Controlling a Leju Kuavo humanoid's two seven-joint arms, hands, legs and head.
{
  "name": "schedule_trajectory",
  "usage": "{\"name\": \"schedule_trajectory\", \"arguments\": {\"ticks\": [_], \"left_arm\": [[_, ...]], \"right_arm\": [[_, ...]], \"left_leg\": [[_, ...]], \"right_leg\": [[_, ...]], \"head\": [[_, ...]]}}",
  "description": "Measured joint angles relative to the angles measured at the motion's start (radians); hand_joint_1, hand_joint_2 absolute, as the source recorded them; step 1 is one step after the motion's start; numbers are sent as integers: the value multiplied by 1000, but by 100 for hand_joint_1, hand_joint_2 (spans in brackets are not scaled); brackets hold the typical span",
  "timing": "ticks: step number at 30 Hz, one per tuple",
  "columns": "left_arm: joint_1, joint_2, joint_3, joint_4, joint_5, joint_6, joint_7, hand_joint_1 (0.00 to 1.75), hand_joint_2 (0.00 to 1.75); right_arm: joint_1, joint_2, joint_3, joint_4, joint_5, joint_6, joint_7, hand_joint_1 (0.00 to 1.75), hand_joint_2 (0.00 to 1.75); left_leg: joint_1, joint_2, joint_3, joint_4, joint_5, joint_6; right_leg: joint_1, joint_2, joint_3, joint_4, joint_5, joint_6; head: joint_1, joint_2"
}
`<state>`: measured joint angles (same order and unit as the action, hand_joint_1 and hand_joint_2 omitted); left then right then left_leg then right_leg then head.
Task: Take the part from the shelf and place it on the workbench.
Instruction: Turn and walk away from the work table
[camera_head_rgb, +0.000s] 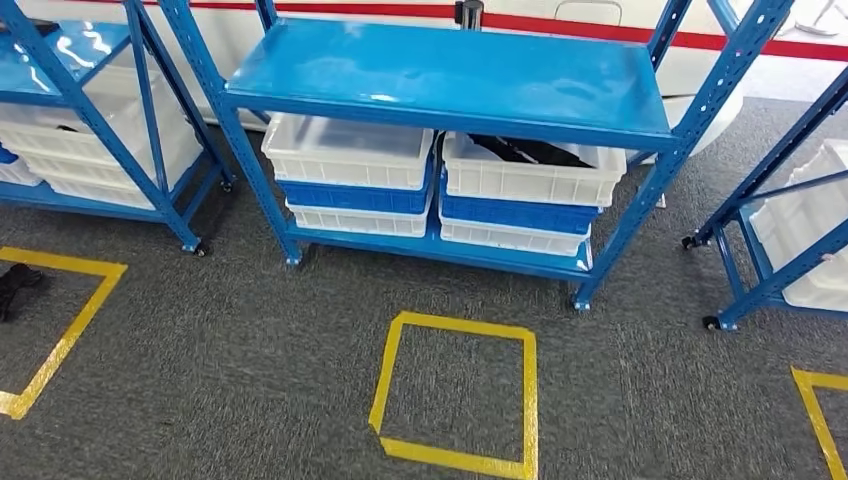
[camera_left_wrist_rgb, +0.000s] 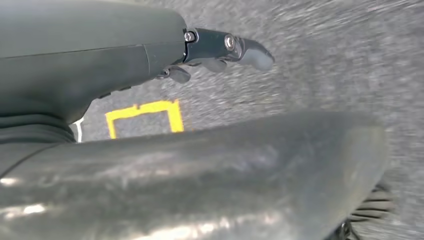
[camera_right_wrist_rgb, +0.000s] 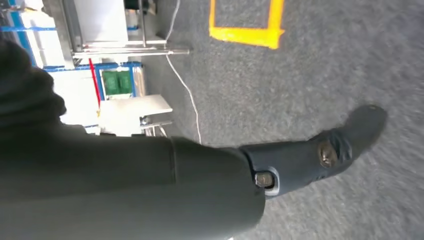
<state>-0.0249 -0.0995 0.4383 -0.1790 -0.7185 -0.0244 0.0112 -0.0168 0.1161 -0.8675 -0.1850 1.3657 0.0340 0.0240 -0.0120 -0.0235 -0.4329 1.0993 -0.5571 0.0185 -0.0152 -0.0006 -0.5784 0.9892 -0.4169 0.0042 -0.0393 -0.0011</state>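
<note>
A shelf rack (camera_head_rgb: 450, 75) stands ahead on the carpet floor (camera_head_rgb: 250, 350), with two stacks of crates side by side on its lower shelf. A part (camera_head_rgb: 530, 150) lies in the right top crate (camera_head_rgb: 530, 180). A taped square (camera_head_rgb: 455, 390) lies before the rack. Further racks stand left (camera_head_rgb: 90, 110) and right (camera_head_rgb: 790, 220).

In the left wrist view, the left robot hand (camera_left_wrist_rgb: 225, 50) hangs above the floor, a taped square (camera_left_wrist_rgb: 145, 117) beyond it.

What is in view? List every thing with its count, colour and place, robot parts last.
Shelves: three, blue, along the far side; the middle one faces the robot.
Bins: stacked white and blue on the lower shelves.
Dark part: one, black, in the top right bin of the middle shelf.
Tape squares: yellow, on the grey carpet; one whole before the middle shelf, two cut off at the sides.
Black object: one, inside the left square.
Cable: one, white, on the carpet.
Left hand: one, dark grey, above the carpet, holding nothing.
Right hand: one, dark grey, above the carpet, holding nothing.
</note>
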Motion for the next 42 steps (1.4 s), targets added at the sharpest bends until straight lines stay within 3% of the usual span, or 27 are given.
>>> {"name": "schedule_trajectory", "arguments": {"ticks": [1, 3, 4, 5, 6, 8, 9, 10, 12, 14, 16, 18, 20, 21, 22, 24, 26, 29, 31, 32, 34, 36, 37, 39, 41, 42], "left_arm": [[-2, 0, 0, 0, 0, 0, 0, 0, 0], [-3, 0, 1, 0, 0, 0, 2, 0, 0], [-2, 0, 2, 0, 0, 1, 4, 0, 0], [-1, 0, 3, 0, 0, 1, 5, 0, 0], [0, 0, 4, 0, 0, 1, 6, 0, 0], [1, 0, 5, 0, -1, 1, 6, 0, 0], [1, 0, 6, 0, -1, 0, 6, 0, 0], [-1, 0, 6, 0, -1, 0, 7, 0, 0], [-3, -2, 6, 0, -1, 0, 8, 0, 0], [0, -2, 7, 0, -1, 0, 8, 0, 0], [1, -3, 9, 0, -1, 0, 8, 0, 0], [-2, -3, 12, 0, -1, -1, 8, 0, 0], [-2, -4, 13, 0, -1, -1, 8, 0, 0], [-1, -4, 13, 0, -1, -1, 8, 0, 0], [1, -4, 14, 0, -1, -1, 8, 0, 0], [3, -7, 14, 1, -1, -2, 8, 0, 0], [2, -11, 14, 1, -1, -3, 8, 0, 0], [-1, -9, 14, -1, -1, -4, 9, 0, 0], [-3, -8, 14, -2, -1, -5, 8, 0, 0], [-4, -8, 14, -2, -1, -5, 8, 0, 0], [-3, -8, 14, -1, -2, -5, 8, 0, 0], [-1, -8, 15, -1, -2, -5, 9, 0, 0], [1, -7, 15, -1, -2, -5, 9, 0, 0], [4, -6, 15, 0, -2, -5, 9, 0, 0], [4, -6, 16, 1, -3, -5, 9, 0, 0], [3, -6, 16, 1, -3, -3, 9, 0, 0]], "right_arm": [[-2, -1, 0, 0, 1, 0, 0, 0, 0], [-5, -1, 0, 0, 2, 0, 0, 0, 0], [-4, -1, 0, 0, 3, 0, 0, 0, 0], [-3, -1, 0, 0, 3, 0, 0, 0, 0], [-2, 0, 0, 0, 4, 0, 0, 0, 0], [-1, 1, 0, 0, 4, 0, 0, 0, 0], [-2, 1, 0, 0, 4, 0, 0, 0, 0], [-3, 0, 0, 0, 4, 0, 0, 0, 0], [-5, -1, 0, 0, 4, 0, 0, 0, 0], [-7, -1, 0, 0, 5, 0, 0, 0, 0], [-8, -2, 0, 0, 5, 0, 0, 0, 0], [-7, -2, 0, 0, 5, 0, 0, 0, 0], [-4, -1, 0, 0, 5, 0, 0, 0, 0], [-1, -1, 0, 0, 5, 0, 0, 0, 0], [1, -1, 0, 0, 5, 0, 0, 0, 0], [5, -4, 0, 0, 5, 0, 0, 0, 0], [7, -7, 0, 0, 6, 0, 0, 0, 0], [3, -6, -1, 0, 6, 0, -1, 0, 0], [2, -6, -1, 0, 6, 0, -2, 0, 0], [0, -6, -1, 0, 6, -1, -3, 0, 0], [-2, -7, -1, 0, 7, -1, -3, 0, 0], [0, -6, -1, 0, 7, -1, -3, 0, 0], [2, -6, -1, 0, 7, -1, -3, 0, 0], [4, -5, -1, 0, 7, -1, -3, 0, 0], [2, -3, -1, 0, 7, -1, -3, 0, 0], [0, -2, -1, 0, 7, -1, -2, 0, 0]], "left_leg": [[3, 6, -42, 66, -14, -5], [10, 13, -129, 161, -83, -14], [14, 15, -160, 177, -116, -19], [18, 16, -179, 168, -128, -22], [22, 17, -185, 135, -113, -25], [27, 24, -170, 26, -23, -30], [27, 30, -160, -14, 0, -30], [26, 35, -152, -38, 9, -27], [25, 36, -144, -45, -3, -13], [27, 31, -128, -51, 35, 5], [26, 31, -107, -54, 56, 17], [20, 27, -99, -56, 47, 22], [13, 19, -88, -58, 32, 26], [8, 14, -77, -58, 21, 28], [3, 11, -64, -59, 10, 30], [-4, 5, -44, -61, -14, 31], [-5, 0, -27, -66, -29, 26], [-7, 3, -17, -31, -5, 10], [-6, 8, -67, 61, 7, 0], [-2, 10, -105, 115, -4, -7], [11, 12, -183, 184, -66, -22], [23, 17, -228, 171, -105, -38], [27, 19, -234, 130, -85, -43], [32, 23, -229, 21, 34, -47], [28, 26, -218, -38, 124, -34], [24, 27, -214, -42, 135, -25]], "right_leg": [[-1, -1, 13, -1, -8, -7], [-1, 1, 33, -1, -27, -12], [-2, 2, 43, -1, -37, -11], [-3, 4, 54, -1, -47, -9], [-5, 4, 66, -1, -58, -5], [-9, 4, 91, 0, -81, 5], [-8, 4, 104, 0, -93, 12], [-7, 3, 114, -3, -103, 20], [-4, 2, 133, 3, -111, 38], [-5, -1, 139, 33, -118, 49], [-5, -1, 83, 130, -140, 49], [-1, -1, -16, 257, -180, 39], [4, -1, -86, 300, -221, 30], [8, -1, -100, 273, -220, 29], [15, -1, -103, 222, -194, 28], [30, 3, -93, 113, -88, 19], [40, 9, -73, 63, -19, 0], [34, 11, -23, 27, -16, -25], [24, 11, 15, 9, -28, -38], [22, 11, 31, 4, -37, -42], [17, 14, 59, 2, -62, -41], [11, 19, 93, 2, -88, -34], [8, 21, 110, 2, -103, -28], [4, 22, 141, 2, -133, -16], [4, 22, 160, -4, -154, -1], [4, 23, 167, -9, -159, 6]], "head": [[-2, 0], [-5, 0], [-6, 0], [-5, 0], [-6, 0], [-7, 0], [-10, 0], [-12, 0], [-14, 0], [-10, 0], [-4, 0], [0, 0], [1, 0], [1, 0], [2, 0], [-2, 0], [-7, 0], [-5, 0], [-10, 0], [-13, 0], [-13, 0], [-14, 0], [-14, 0], [-15, 0], [-16, 0], [-16, 0]]}}
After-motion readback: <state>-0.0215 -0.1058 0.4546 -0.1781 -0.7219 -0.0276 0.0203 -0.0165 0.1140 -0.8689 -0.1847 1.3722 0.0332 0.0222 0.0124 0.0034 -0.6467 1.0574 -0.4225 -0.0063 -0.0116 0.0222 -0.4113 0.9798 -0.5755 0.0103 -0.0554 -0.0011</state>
